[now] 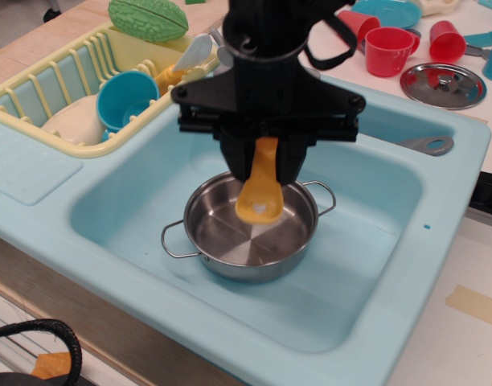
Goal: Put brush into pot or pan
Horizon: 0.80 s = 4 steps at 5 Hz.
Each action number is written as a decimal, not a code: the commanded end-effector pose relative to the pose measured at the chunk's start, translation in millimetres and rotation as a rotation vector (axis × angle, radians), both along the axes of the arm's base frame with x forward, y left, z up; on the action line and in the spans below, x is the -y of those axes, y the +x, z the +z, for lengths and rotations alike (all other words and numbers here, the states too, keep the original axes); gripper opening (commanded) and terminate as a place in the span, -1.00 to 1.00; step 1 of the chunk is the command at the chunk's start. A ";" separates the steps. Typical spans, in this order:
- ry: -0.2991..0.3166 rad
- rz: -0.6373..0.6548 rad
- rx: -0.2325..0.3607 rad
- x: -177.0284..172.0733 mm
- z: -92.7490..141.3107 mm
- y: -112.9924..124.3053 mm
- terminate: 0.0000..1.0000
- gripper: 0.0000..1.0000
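The shallow steel pot point(222, 237) with two wire loop handles stands in the middle of the light blue sink point(125, 193). My black gripper point(264, 161) hangs over the pot's far half. It is shut on the yellow-orange brush point(260, 193), whose handle hangs down with its rounded end just above the pot's inside. The bristles are hidden between the fingers.
A yellow dish rack point(37, 88) at the back left holds a blue cup point(125, 96) and a white-headed utensil point(190, 55). A green vegetable point(148, 19) lies on its far rim. A steel lid point(443, 84), red cups point(388, 50) and a grey ring point(429, 145) are at the back right.
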<state>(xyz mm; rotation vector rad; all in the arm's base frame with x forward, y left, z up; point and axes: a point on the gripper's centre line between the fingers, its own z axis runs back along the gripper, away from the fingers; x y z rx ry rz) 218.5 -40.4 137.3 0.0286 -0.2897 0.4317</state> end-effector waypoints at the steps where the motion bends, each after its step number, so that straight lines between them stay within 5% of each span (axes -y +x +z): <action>1: -0.027 0.006 0.032 -1.8 -6.7 -0.2 -1.00 1.00; 3: -0.027 0.006 0.032 -1.8 -6.7 -0.2 -1.00 1.00; 4: -0.027 0.006 0.032 -1.8 -6.7 -0.2 1.00 1.00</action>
